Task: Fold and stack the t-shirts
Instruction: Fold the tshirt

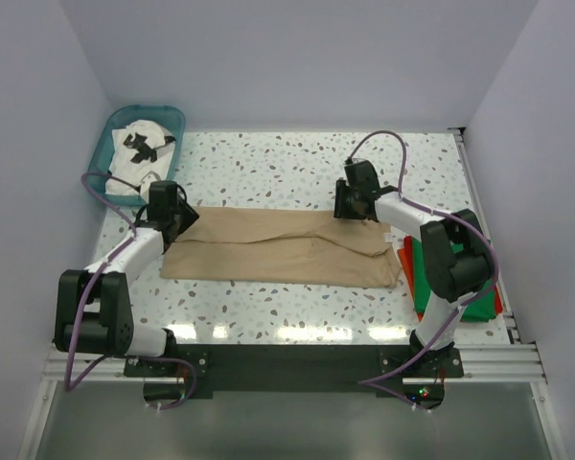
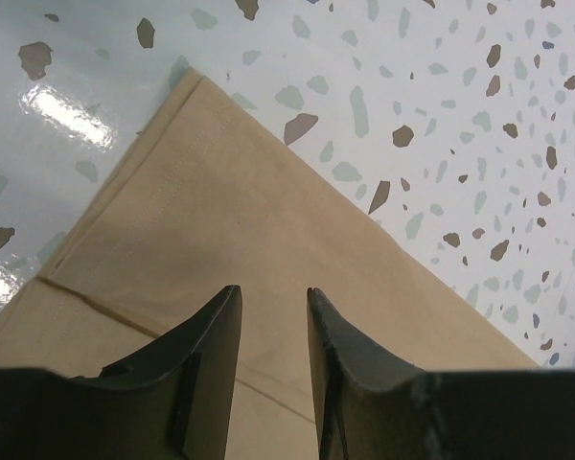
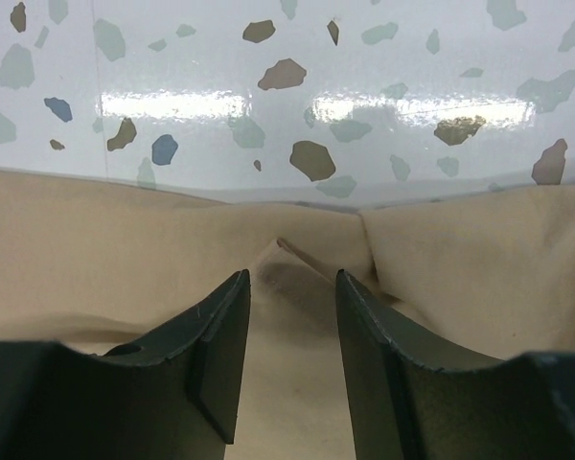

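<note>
Tan t-shirt [image 1: 278,251] lies folded lengthwise across the table [image 1: 268,158], with the left hand [image 1: 175,218] and right hand [image 1: 353,203] at its far edge.

Left wrist: jaws half-parted over a corner, gripping nothing visible.

Right wrist: jaws parted about a pucker; I cannot tell if it grips.

Next, probably pinch both points and fold.

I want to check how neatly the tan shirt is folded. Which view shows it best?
Top external: the whole tan t-shirt is visible, a long folded strip. The left wrist view shows only one corner with its hem; the right wrist view only a puckered stretch of its edge.
</note>
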Motion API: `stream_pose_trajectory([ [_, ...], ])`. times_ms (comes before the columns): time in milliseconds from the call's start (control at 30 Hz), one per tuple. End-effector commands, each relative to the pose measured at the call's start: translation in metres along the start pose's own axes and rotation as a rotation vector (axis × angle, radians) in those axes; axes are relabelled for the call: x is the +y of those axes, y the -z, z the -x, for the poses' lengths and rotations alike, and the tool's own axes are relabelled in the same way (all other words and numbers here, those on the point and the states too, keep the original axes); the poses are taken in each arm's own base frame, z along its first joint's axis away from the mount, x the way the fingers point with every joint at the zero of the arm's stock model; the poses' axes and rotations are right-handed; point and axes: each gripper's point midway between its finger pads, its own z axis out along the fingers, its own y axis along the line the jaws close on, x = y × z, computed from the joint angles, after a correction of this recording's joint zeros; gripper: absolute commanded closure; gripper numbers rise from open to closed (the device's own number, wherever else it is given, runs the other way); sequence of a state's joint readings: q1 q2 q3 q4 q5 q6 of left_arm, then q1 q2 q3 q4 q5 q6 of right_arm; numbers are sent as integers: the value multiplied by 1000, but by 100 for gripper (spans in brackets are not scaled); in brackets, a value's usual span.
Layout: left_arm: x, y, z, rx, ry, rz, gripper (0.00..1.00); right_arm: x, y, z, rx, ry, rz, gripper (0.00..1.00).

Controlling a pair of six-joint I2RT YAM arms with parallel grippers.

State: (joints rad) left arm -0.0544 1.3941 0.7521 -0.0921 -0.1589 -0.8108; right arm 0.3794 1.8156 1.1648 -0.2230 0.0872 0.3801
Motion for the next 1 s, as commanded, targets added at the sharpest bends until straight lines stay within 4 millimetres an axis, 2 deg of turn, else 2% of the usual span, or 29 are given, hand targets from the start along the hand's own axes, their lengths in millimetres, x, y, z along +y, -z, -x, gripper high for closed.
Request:
stream_pose_trajectory([
  [0,-8,-2,4,-21,12,-32,62,-5,-4,11,-39,20,-43,55],
  [233,-8,-2,4,-21,8,-28,62,0,-9,12,-17,30,-33,55],
  [367,-8,-2,5,-21,10,-28,62,1,-10,4,2,26,-21,56],
  [633,-7,-3,4,-20,7,-23,62,12,2,-2,4,-2,54,64],
  [733,-6,-3,4,-21,7,-21,62,16,7,-4,8,-7,75,70],
  [767,-6,-3,3,-19,7,-19,62,16,8,-7,12,-10,81,77],
  [867,-5,-3,3,-20,9,-18,62,15,14,-8,5,-20,83,87],
  [900,-6,-3,4,-21,7,-19,62,16,19,-5,-6,-24,89,93],
  [967,-5,-3,3,-18,7,-16,62,16,23,-8,-7,-31,93,95],
])
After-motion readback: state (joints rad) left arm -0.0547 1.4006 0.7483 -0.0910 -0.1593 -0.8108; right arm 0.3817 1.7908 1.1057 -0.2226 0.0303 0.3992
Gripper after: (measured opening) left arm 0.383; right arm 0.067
